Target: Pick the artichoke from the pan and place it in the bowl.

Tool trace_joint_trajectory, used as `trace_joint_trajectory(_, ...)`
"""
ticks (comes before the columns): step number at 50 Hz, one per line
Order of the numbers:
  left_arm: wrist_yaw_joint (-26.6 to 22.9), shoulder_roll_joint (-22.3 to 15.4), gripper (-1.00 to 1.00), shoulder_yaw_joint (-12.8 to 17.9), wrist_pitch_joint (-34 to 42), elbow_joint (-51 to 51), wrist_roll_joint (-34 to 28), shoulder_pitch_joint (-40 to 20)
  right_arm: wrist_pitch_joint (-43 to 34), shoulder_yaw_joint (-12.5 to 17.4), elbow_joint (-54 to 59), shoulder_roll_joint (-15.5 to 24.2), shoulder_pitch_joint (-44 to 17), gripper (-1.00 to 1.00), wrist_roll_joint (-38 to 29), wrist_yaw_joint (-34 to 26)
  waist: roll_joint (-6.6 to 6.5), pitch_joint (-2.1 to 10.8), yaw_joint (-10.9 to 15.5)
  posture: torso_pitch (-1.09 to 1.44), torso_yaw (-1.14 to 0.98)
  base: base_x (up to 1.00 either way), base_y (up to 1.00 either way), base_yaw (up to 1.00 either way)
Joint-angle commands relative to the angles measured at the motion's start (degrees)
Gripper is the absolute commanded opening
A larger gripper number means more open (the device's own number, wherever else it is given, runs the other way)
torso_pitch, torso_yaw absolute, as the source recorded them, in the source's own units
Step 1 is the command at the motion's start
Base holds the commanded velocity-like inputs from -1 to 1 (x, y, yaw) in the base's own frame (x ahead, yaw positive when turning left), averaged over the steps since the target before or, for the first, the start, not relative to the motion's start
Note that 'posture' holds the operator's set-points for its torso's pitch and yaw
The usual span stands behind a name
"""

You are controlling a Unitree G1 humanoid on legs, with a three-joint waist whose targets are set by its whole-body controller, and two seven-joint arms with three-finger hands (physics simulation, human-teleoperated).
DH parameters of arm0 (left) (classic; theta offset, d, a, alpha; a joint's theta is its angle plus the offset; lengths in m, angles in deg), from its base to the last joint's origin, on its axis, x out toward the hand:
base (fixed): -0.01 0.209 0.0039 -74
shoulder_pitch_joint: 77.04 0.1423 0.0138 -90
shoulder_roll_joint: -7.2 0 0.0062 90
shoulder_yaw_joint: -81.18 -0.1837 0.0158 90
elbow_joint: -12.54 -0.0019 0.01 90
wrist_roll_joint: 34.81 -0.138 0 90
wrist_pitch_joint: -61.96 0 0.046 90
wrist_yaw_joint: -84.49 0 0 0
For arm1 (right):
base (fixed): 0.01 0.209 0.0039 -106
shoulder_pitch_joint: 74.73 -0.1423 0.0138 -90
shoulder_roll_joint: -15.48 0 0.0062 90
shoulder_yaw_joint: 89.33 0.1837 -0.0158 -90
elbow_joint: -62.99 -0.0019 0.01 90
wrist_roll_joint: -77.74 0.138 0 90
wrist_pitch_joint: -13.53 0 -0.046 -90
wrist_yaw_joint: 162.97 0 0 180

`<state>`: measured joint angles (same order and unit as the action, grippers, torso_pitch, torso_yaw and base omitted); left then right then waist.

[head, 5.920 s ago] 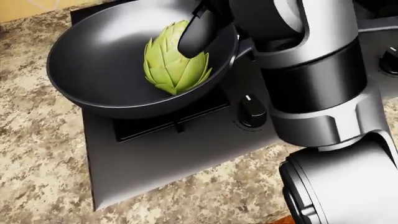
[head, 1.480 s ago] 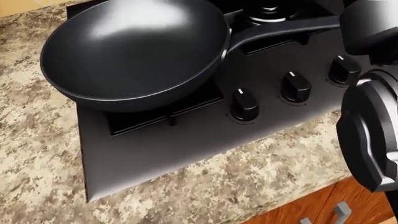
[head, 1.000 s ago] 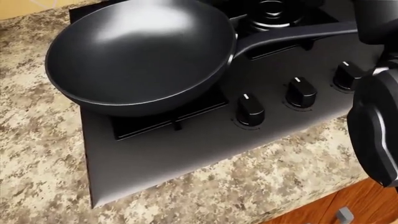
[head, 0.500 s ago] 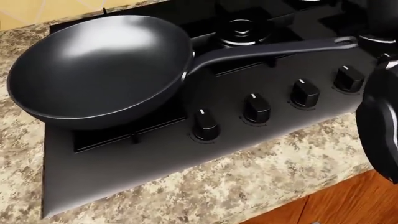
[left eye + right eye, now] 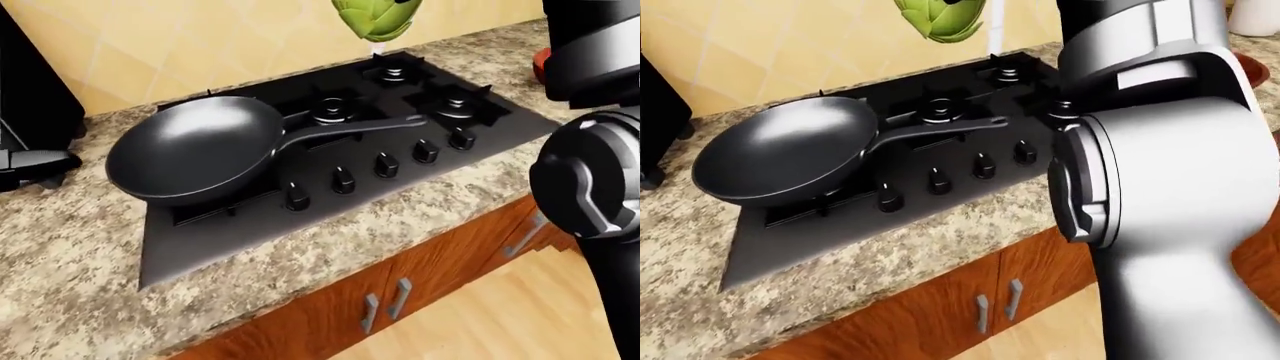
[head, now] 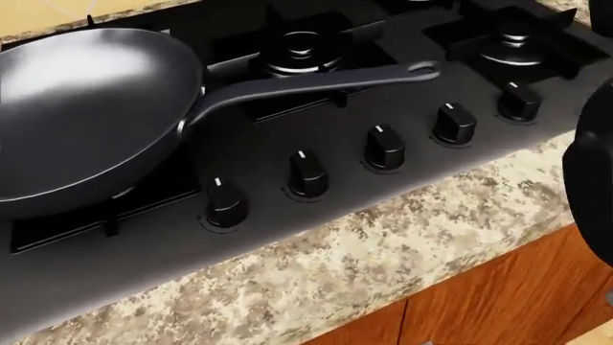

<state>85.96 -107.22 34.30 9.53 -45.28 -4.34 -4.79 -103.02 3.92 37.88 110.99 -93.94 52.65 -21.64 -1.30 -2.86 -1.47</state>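
The green artichoke [image 5: 375,19] hangs in the air at the top edge of the left-eye view, above the far burners. Only a dark sliver of my right hand [image 5: 400,3] shows, gripping its top; the rest is cut off by the frame. My right arm [image 5: 1160,150] fills the right side of the right-eye view. The black pan [image 5: 190,146] sits empty on the left burner of the stove, its handle [image 6: 316,80] pointing right. A red rounded vessel [image 5: 541,64], perhaps the bowl, peeks out behind my arm on the counter at the right. My left hand does not show.
The black cooktop [image 5: 330,217] has several knobs [image 6: 307,174] along its near edge and burners [image 5: 456,103] to the right. It lies in a speckled granite counter [image 5: 70,255] over wooden cabinet doors [image 5: 400,300]. A tall black object [image 5: 30,112] stands at the left.
The artichoke has left the pan, which now shows empty. In the head view the whole picture slides left as the camera turns right, bringing more knobs and burners into sight.
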Motion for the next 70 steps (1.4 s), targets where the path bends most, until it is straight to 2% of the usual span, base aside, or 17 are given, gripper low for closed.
trace_joint_trajectory(1,0.09,-1.75,1.0,1.19,-1.38,0.71,-0.05,-1.03,1.05,0.35,-1.77,0.28,-2.34,-1.0,0.11,0.9,0.71,1.27,0.6,0.0,0.0,0.0,-0.25,0.0)
trace_joint_trajectory(8,0.04,-1.68,1.0,1.3,-1.42,0.78,-0.04,-0.82,1.0,0.48,-1.85,0.32,-2.34,-1.0,0.15,0.8,-3.35,0.31,0.84,0.0,0.0,0.0,-0.25,0.0)
trace_joint_trajectory(11,0.0,-1.64,1.0,1.32,-1.45,0.8,-0.06,-0.77,1.03,0.46,-1.84,0.37,-2.37,-1.0,0.13,0.72,-6.75,0.85,0.44,0.0,0.0,0.0,-0.26,0.0)
trace_joint_trajectory(15,-0.06,-1.63,1.0,1.37,-1.45,0.84,-0.09,-0.7,0.91,0.49,-1.85,0.37,-2.49,-1.0,0.16,0.7,-6.05,1.16,0.07,0.0,0.0,0.0,-0.26,0.0)
trace_joint_trajectory(20,-0.01,-1.66,1.0,1.31,-1.38,0.85,-0.09,-0.79,0.89,0.53,-1.82,0.43,-2.52,-1.0,0.2,0.73,-3.59,1.24,0.28,0.0,0.0,0.0,-0.26,0.0)
trace_joint_trajectory(22,-0.03,-1.65,1.0,1.26,-1.44,0.85,-0.17,-0.76,0.92,0.5,-1.79,0.43,-2.56,-1.0,0.19,0.71,-1.86,1.23,0.42,0.0,0.0,0.0,-0.26,0.0)
trace_joint_trajectory(24,-0.05,-1.74,1.0,1.39,-1.39,0.82,-0.11,-0.81,0.87,0.54,-1.7,0.42,-2.71,-1.0,0.23,0.73,2.03,2.2,0.56,0.0,0.0,0.0,-0.26,0.0)
trace_joint_trajectory(35,0.09,-2.69,1.0,1.98,-0.73,1.03,0.38,-1.29,1.2,0.56,-1.43,0.57,-2.8,-1.0,0.27,0.68,-3.7,0.53,0.98,0.0,0.0,0.0,-0.26,0.0)
trace_joint_trajectory(38,0.32,-3.35,1.0,2.46,-0.1,1.27,1.02,-1.62,1.12,0.56,-1.46,0.57,-2.85,-1.0,0.28,0.64,-7.32,1.24,0.49,0.0,0.0,0.0,-0.26,0.0)
trace_joint_trajectory(39,0.39,-3.41,1.0,2.48,-0.11,1.32,1.1,-1.62,1.14,0.59,-1.44,0.59,-2.84,-1.0,0.3,0.7,-5.31,0.87,0.71,0.0,0.0,0.0,-0.26,0.0)
trace_joint_trajectory(41,0.5,-3.52,1.0,2.49,-0.11,1.36,1.25,-1.61,1.22,0.58,-1.38,0.66,-2.83,-1.0,0.28,0.66,-6.13,1.12,0.14,0.0,0.0,0.0,-0.25,0.0)
trace_joint_trajectory(47,0.68,-4.25,1.0,3.06,0.11,1.45,1.91,-1.59,1.33,0.61,-1.29,0.71,-2.86,-1.0,0.31,0.68,-3.16,1.11,0.36,0.0,0.0,0.0,-0.26,0.0)
trace_joint_trajectory(49,0.77,-4.36,1.0,3.11,0.08,1.47,2.02,-1.56,1.39,0.57,-1.3,0.67,-2.78,-1.0,0.3,0.65,-0.91,1.38,0.52,0.0,0.0,0.0,-0.26,0.0)
trace_joint_trajectory(50,0.8,-4.42,1.0,3.13,0.08,1.48,2.08,-1.55,1.4,0.57,-1.31,0.66,-2.75,-1.0,0.3,0.64,1.36,2.03,0.57,0.0,0.0,0.0,-0.27,0.0)
trace_joint_trajectory(60,0.97,-4.45,1.0,3.22,-0.21,1.45,2.34,-1.17,1.44,0.61,-1.36,0.66,-2.66,-1.0,0.37,0.66,-3.74,0.31,0.9,0.0,0.0,0.0,-0.26,0.0)
trace_joint_trajectory(63,1.02,-4.55,1.0,3.28,-0.17,1.48,2.44,-1.19,1.45,0.62,-1.3,0.72,-2.79,-1.0,0.39,0.6,-7.16,1.02,0.51,0.0,0.0,0.0,-0.26,0.0)
trace_joint_trajectory(70,1.13,-4.57,1.0,3.15,-0.25,1.42,2.45,-1.19,1.49,0.6,-1.29,0.8,-2.84,-1.0,0.35,0.61,-4.5,1.53,0.21,0.0,0.0,0.0,-0.26,0.0)
